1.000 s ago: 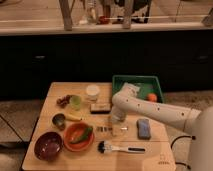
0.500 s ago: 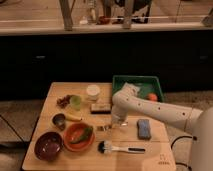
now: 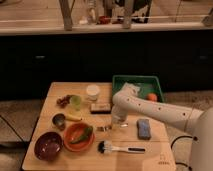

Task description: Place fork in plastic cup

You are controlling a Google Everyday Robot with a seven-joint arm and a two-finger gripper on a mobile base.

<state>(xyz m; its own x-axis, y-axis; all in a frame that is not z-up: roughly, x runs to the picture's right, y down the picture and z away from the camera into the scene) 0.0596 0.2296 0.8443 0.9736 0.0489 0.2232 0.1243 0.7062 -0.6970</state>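
The fork (image 3: 106,128) is a small silver piece lying flat on the wooden table (image 3: 60,90), just in front of the arm's tip. My gripper (image 3: 118,120) points down at the table right beside and slightly above the fork's right end. A pale green plastic cup (image 3: 75,102) stands upright at the left of the table, well apart from the gripper. A white cup (image 3: 93,91) stands behind it to the right. The white-handled brush (image 3: 120,148) with a black bristle head lies nearer the front edge.
A green bin (image 3: 120,80) at the back right holds an orange (image 3: 151,97) and a white bag. A blue sponge (image 3: 144,128) lies to the gripper's right. An orange plate (image 3: 68,137), purple bowl (image 3: 48,145), small dark cup (image 3: 59,120), banana (image 3: 74,118) and brown bar (image 3: 100,107) lie to its left.
The gripper has closed by the fork. Nothing else has moved.
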